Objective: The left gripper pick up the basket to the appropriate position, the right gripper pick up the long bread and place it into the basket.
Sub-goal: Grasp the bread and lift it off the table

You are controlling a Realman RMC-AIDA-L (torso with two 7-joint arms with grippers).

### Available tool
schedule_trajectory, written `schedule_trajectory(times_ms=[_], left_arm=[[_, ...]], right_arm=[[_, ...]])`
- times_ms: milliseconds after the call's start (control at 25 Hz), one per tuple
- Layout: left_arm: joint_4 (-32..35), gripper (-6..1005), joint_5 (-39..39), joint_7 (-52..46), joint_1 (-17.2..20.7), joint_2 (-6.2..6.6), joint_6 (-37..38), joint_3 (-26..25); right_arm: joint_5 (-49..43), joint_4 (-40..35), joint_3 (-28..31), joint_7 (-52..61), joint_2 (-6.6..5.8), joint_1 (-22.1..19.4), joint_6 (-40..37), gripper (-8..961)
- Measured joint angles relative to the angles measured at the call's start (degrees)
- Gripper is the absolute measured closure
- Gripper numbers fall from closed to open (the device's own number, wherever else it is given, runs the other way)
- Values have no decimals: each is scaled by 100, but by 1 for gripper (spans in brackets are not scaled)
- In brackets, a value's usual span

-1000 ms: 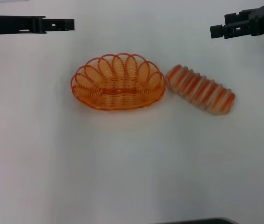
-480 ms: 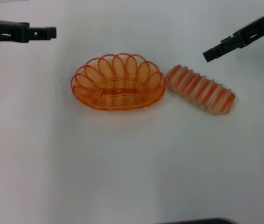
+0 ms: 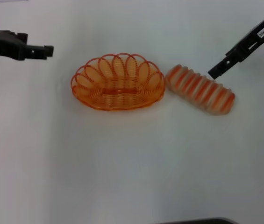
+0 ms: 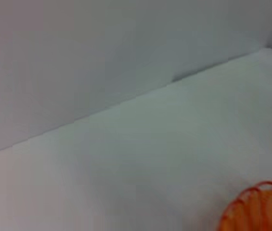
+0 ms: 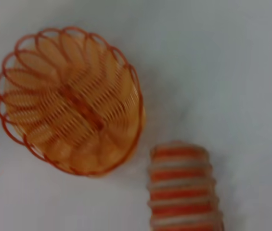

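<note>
The orange wire basket (image 3: pixel 117 82) stands empty near the middle of the white table, and its rim also shows in the left wrist view (image 4: pixel 257 206). The striped long bread (image 3: pixel 200 89) lies just right of it, almost touching its end. My right gripper (image 3: pixel 212 73) slants down from the upper right, its tip just behind the bread's middle and apart from it. The right wrist view looks down on the basket (image 5: pixel 71 101) and one end of the bread (image 5: pixel 184 192). My left gripper (image 3: pixel 49 50) hovers at the far left, well away from the basket.
The white table (image 3: pixel 132 163) stretches wide in front of the basket and bread. A dark edge (image 3: pixel 197 220) shows at the bottom of the head view. In the left wrist view a pale wall (image 4: pixel 78 57) meets the table's far edge.
The right gripper has swung down from the upper right corner to just behind the bread. The left gripper has drawn back to the left and dropped lower. Basket and bread have not moved.
</note>
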Motion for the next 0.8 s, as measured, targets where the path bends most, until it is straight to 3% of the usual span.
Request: schedule_trajectory(times_ms=[280,600,800], left_arm=[[-9,115,-247,1098,89,-25,721,-32],[-14,116,-496,1406,131,68,1572,-613],[-5,115,-708,1459,261,92,1732,-826]], right_arm=[[-289,3,-115,-3,58,121,-47,14],[-296,26,-572,-150,100,136,229,14],[-295,58,-796,-159,170,190,446,15]])
